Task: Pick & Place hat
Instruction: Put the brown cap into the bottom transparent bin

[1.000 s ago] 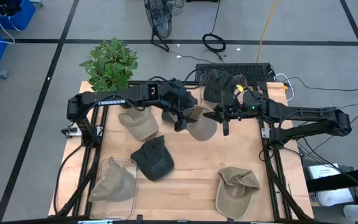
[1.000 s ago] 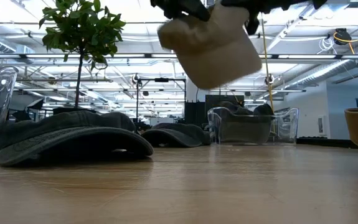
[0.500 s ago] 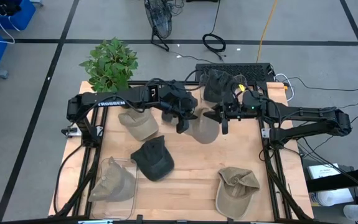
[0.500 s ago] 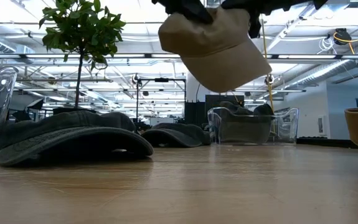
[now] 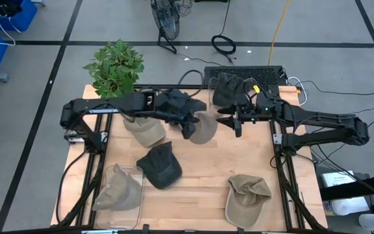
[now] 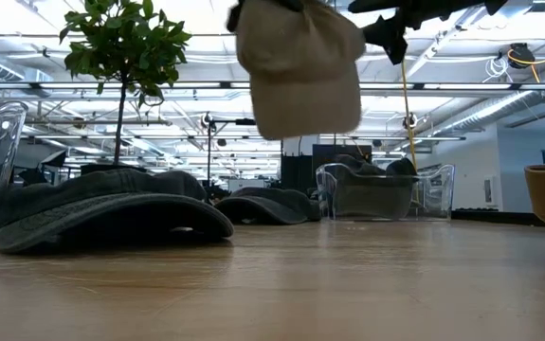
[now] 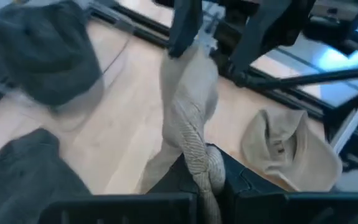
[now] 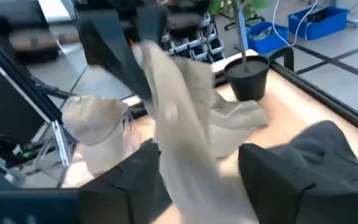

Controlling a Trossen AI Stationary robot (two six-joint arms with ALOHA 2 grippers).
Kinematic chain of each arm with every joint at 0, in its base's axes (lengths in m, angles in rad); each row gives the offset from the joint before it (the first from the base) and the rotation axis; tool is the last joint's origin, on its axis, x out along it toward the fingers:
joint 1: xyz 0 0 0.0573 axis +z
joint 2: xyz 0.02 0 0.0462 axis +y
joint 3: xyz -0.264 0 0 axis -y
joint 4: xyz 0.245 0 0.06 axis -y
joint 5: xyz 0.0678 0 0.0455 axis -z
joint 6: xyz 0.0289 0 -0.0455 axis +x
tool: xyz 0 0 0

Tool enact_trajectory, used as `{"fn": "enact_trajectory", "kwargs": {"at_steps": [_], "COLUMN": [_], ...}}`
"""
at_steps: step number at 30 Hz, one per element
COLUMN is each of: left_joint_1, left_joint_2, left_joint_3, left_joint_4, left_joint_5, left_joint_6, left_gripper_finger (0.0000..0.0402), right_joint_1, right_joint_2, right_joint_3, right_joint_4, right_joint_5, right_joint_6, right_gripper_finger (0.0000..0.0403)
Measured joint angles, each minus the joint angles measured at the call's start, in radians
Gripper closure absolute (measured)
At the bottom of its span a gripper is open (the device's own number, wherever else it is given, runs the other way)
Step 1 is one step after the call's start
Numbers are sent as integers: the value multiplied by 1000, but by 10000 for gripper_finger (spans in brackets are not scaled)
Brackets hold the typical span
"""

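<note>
Beige hat (image 5: 203, 128) hangs in the air above the table's far-centre area, clear of the wooden tabletop (image 5: 200, 175); in the low view (image 6: 299, 64) it dangles well above the surface. Left gripper (image 5: 188, 123) pinches the hat's fabric, its fingers (image 7: 225, 177) pressed together on a bunched fold. Right gripper (image 5: 237, 121) sits just beside the hat, fingers (image 8: 135, 174) spread, with the cloth between them but not clamped. Dark hat (image 5: 159, 165) lies on the table nearer the front; tan hat (image 5: 246, 197) rests at the front right. Potted plant (image 5: 115, 66) stands at the far left corner.
</note>
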Motion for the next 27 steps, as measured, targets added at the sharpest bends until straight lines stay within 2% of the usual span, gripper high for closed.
{"fn": "enact_trajectory", "kwargs": {"at_steps": [5,12,20,24,27], "left_joint_1": [-65,-199,-404,-508,-573], "left_joint_2": [-82,-171,-232,-232,-232], "left_joint_3": [0,0,0,1,1], "left_joint_4": [-51,-63,-212,-239,-272], "left_joint_5": [-122,-268,-462,-548,-563], "left_joint_6": [-175,-349,-594,-709,-806], "left_gripper_finger": [389,389,389,389,389], "right_joint_1": [-17,-17,-17,-17,-17], "right_joint_2": [-39,-46,-46,-46,-46], "right_joint_3": [-1,-23,-140,-200,-245], "right_joint_4": [-64,-141,-98,-6,89], "right_joint_5": [2,3,0,0,-1], "right_joint_6": [-51,-77,-21,30,78], "right_gripper_finger": [167,167,180,181,181]}}
